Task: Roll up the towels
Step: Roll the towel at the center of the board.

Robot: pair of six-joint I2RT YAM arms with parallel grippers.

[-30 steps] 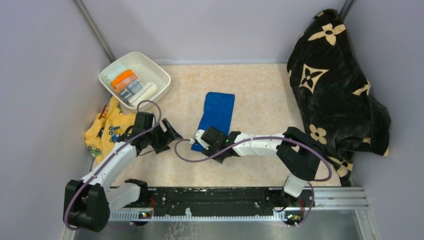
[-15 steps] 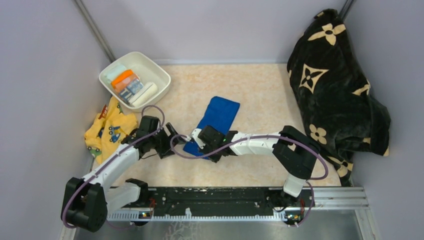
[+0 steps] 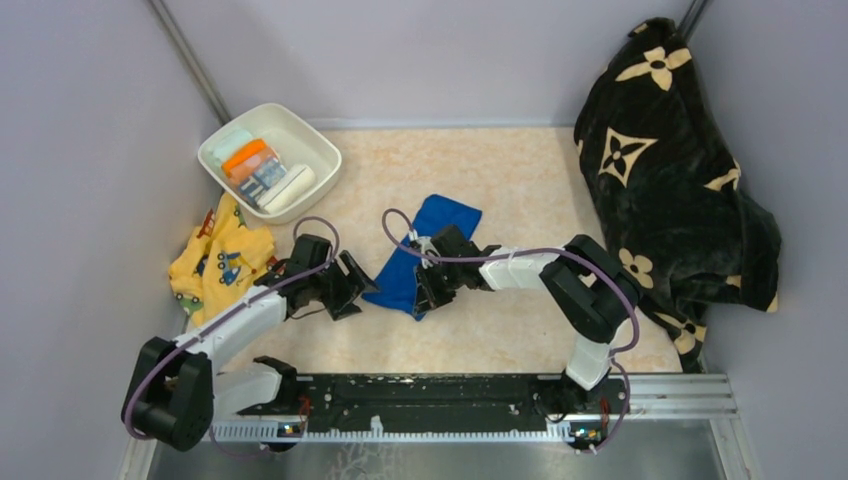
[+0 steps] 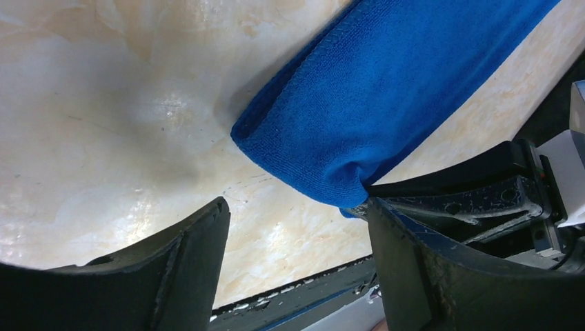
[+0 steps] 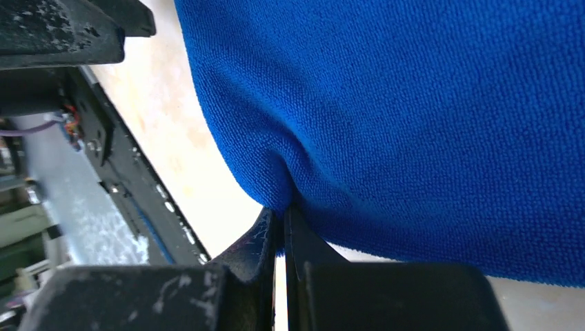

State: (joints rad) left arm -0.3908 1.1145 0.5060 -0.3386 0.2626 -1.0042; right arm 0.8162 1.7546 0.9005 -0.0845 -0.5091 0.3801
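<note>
Right gripper (image 5: 281, 215) is pinching the blue towel (image 3: 445, 222) by its edge mid-frame; left gripper (image 4: 296, 210) is hovering just left, jaws wide apart.

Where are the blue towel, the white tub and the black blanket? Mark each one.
blue towel (image 3: 447, 220), top external view, its far end.
white tub (image 3: 308, 137), top external view, bare right wall.
black blanket (image 3: 660, 190), top external view, its middle.
</note>
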